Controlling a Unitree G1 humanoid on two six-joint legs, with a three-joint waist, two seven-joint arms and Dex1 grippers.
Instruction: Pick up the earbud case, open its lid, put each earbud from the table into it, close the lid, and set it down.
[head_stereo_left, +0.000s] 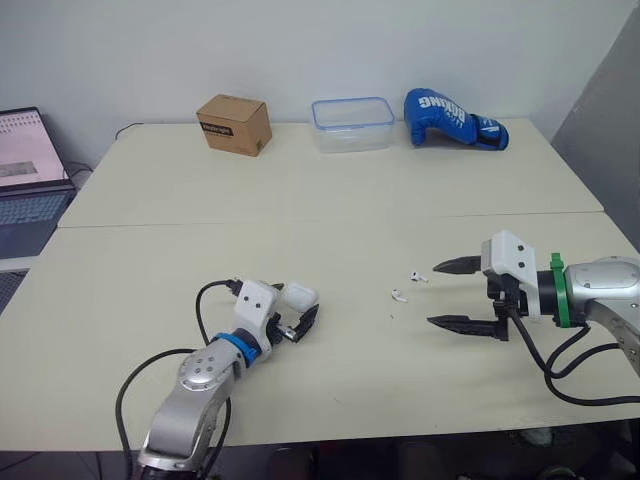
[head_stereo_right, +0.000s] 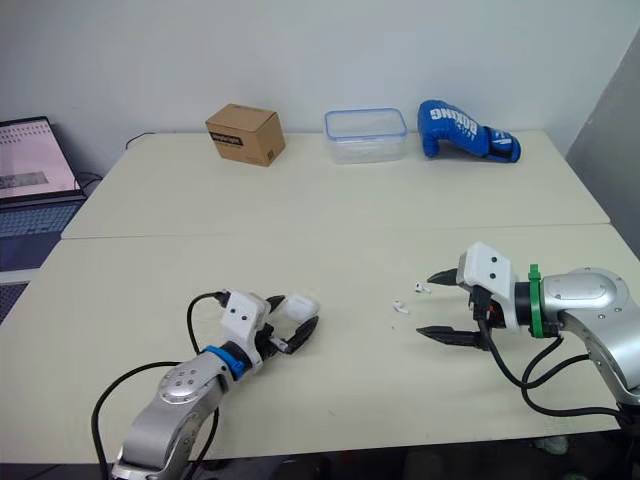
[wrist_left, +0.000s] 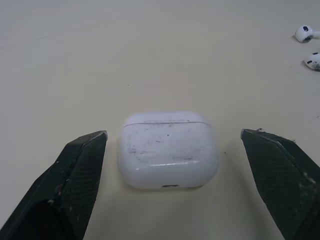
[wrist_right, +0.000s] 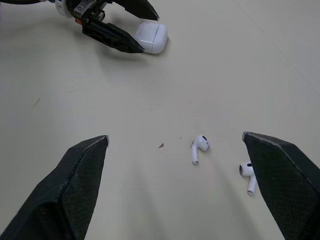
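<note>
left hand (head_stereo_right: 303, 315) stood apart around earbud case (wrist_left: 168, 149), lid shut, on surface (head_stereo_left: 300, 200) | right hand (head_stereo_left: 433, 294) stood apart near first earbud (wrist_right: 200, 144) and second earbud (wrist_right: 247, 170)

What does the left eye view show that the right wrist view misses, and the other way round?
The left eye view adds a cardboard box, a clear container and a blue boxing glove at the table's far edge, plus a laptop beside it. The right wrist view adds close detail of the two earbuds: stems and dark grilles. Both share the earbud case between the open left gripper's fingers, the earbuds, and the open right gripper.
</note>
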